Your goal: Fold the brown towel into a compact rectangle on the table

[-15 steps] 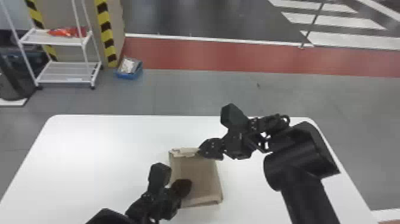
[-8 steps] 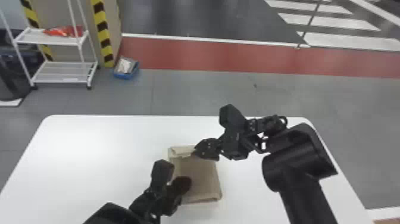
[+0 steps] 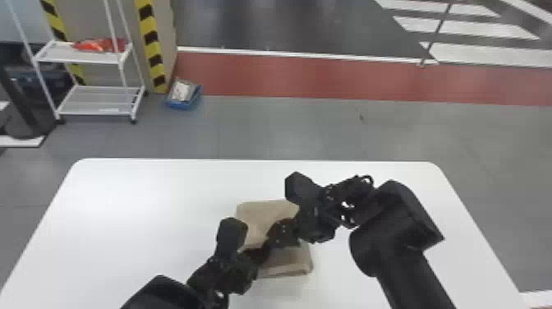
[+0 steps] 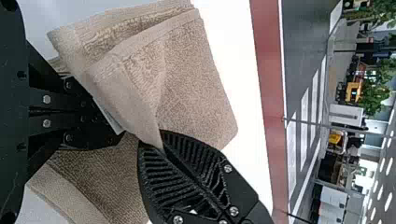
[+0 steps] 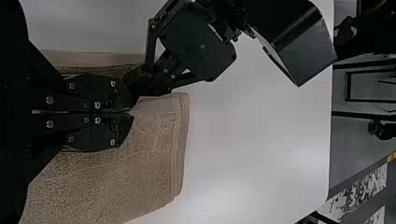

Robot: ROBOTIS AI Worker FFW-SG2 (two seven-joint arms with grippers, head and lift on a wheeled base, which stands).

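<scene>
Brown, the towel (image 3: pixel 263 215) lies on the table (image 3: pixel 164 193), doubled in part. In my head view I have both grippers over its middle, my left gripper (image 3: pixel 259 255) coming in from the left side of the towel, my right gripper (image 3: pixel 276 238) from the right. The tips are very near each other. I judge that I am partway through a fold that takes the far part of the towel over the near part, the left pinning while the right carries.

In my left wrist view, a loose flap (image 4: pixel 196 70) slants up over the towel, and my right jaws pinch its hem. My left jaws are pressed together, tips against the towel, partly under cloth; whether they nip a layer, I cannot tell.

In my right wrist view, my right jaws are closed at the towel, with the left's tips close beside them. Next, I think, the right should carry the flap on to the towel's near side and lay it flat before letting go. The left has to slide out from between the layers first, or it could get trapped and drag the towel askew. A light press on top would then square the rectangle.
</scene>
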